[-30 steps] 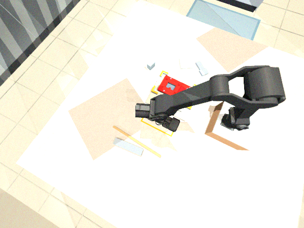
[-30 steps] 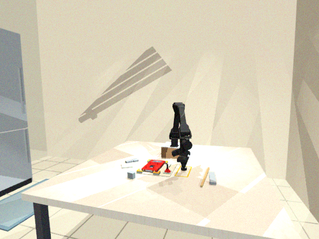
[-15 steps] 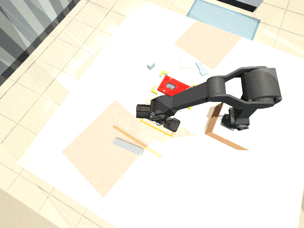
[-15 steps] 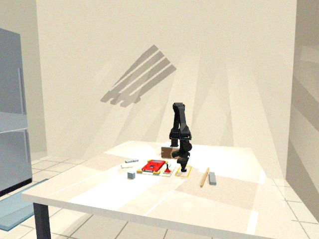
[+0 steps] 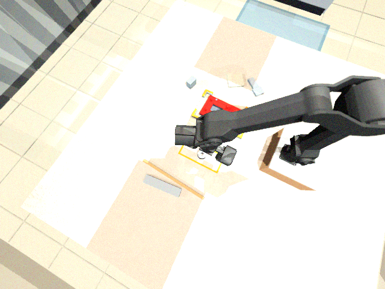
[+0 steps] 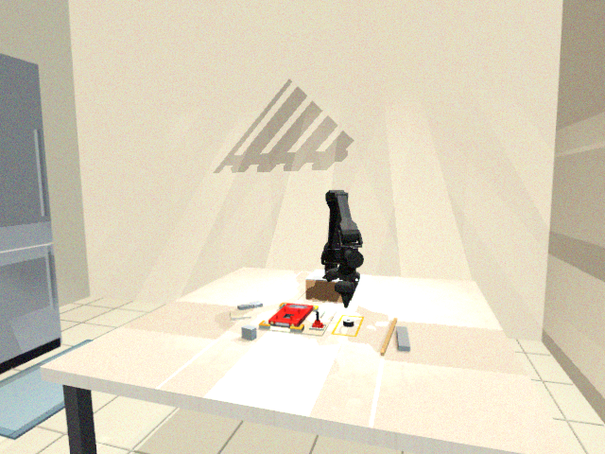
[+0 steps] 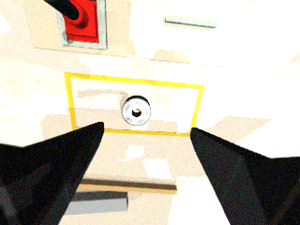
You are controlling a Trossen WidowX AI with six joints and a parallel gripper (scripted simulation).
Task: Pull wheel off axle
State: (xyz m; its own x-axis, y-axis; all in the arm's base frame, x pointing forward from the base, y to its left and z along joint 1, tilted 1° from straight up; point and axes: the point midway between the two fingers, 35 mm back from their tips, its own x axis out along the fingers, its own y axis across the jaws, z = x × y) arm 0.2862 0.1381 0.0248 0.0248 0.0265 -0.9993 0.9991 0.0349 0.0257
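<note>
1 wheel [image 5: 201, 152] [image 6: 348, 323] [image 7: 129, 116]: wrist view shows both fingers, exterior doesn't.

top view: arm [image 5: 267, 116] covers part of the red plate [image 5: 229, 104], can't see its whole outline | wrist view: black axle [image 7: 65, 7] runs off the top edge, grey bar [image 7: 98, 204] is partly behind a finger | exterior view: jaws [image 6: 346, 304] too tiny to make out the gap, lol

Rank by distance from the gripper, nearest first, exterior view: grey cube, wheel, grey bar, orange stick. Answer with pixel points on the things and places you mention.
1. Wheel [image 5: 201, 157] [image 6: 348, 323] [image 7: 128, 113]: inside the yellow outline
2. Orange stick [image 5: 174, 179] [image 6: 388, 337] [image 7: 136, 188]: right of outline
3. Grey bar [image 5: 162, 185] [image 6: 403, 340] [image 7: 100, 205]: just beyond stick
4. Grey cube [image 5: 190, 82] [image 6: 249, 333]: far left
</note>
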